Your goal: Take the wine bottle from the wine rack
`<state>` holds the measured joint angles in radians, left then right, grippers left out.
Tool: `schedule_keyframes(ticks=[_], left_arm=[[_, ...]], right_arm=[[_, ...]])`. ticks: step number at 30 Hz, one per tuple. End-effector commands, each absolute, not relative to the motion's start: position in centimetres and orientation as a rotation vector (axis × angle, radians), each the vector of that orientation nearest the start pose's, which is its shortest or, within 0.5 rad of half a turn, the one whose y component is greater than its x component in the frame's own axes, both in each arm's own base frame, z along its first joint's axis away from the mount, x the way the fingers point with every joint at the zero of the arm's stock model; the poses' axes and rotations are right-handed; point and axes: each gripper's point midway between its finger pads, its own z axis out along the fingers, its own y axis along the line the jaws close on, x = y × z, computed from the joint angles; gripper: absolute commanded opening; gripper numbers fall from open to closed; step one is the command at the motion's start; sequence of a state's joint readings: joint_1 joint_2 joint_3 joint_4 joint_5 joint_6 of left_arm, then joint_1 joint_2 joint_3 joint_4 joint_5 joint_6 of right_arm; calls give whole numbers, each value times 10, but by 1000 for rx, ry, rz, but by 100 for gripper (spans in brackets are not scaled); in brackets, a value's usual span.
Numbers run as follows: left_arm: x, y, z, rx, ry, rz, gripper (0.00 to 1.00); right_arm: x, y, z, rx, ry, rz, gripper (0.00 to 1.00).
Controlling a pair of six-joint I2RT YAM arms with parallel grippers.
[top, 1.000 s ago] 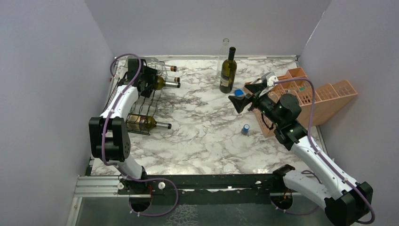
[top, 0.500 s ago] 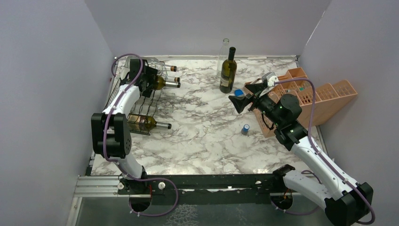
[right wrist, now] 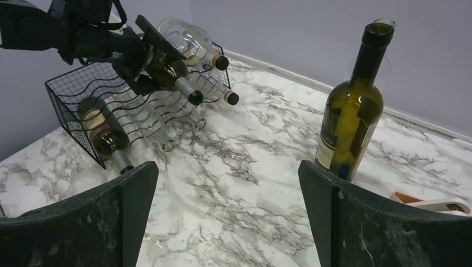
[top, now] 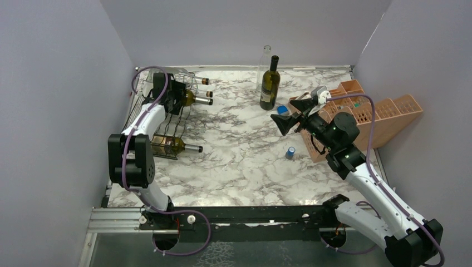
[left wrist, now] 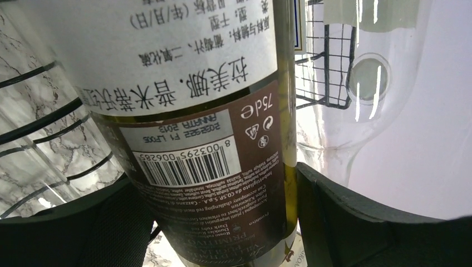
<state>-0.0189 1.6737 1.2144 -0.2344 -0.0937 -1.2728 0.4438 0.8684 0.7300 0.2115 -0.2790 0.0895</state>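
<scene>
The dark green wine bottle [left wrist: 211, 139] lay on its side in the top tier of the black wire-mesh wine rack [right wrist: 67, 92]

Wine bottle [left wrist: 211, 111] neck and base cut off by left wrist frame; brown label [left wrist: 222, 183] fine print partly readable; top view: left gripper [top: 179, 95] mostly hidden under own wrist; clear bottle [right wrist: 384, 65] mostly behind green bottle [right wrist: 348, 122]

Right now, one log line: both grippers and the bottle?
left gripper: shut on wine bottle | wine bottle: lying in wine rack | right gripper: open, empty | phase: grasp, not yet withdrawn
</scene>
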Motion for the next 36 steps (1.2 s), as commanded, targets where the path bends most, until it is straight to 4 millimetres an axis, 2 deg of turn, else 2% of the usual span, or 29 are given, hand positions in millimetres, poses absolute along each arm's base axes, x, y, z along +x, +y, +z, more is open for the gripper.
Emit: schedule_keyframes(ticks=[1,13,18,23,27,30,36], left_arm=[[467,-24,152,-1405,1830,-570,72],[425,-28,193,-1296,1731,-697,58],[413,-42,221,-1160,1732,-785,58],[390,-41,249,-1099,1674,-807,55],[372,-39,261,-1076,1631,-810,52],[361,-44,264,-1059,1647,-835,52],[343,-61,283,-930,1668,-920,52]], right_arm=[[286,199,312,-514,1465,666,99],[288,204,308,-539,1482,676,100],[294,194,309,-448,1497,651,100],[295,195,314,-435,1495,664,100],[294,195,312,-437,1508,667,100],[292,196,311,-448,1511,669,100],[286,217,309,-552,1512,769,100]])
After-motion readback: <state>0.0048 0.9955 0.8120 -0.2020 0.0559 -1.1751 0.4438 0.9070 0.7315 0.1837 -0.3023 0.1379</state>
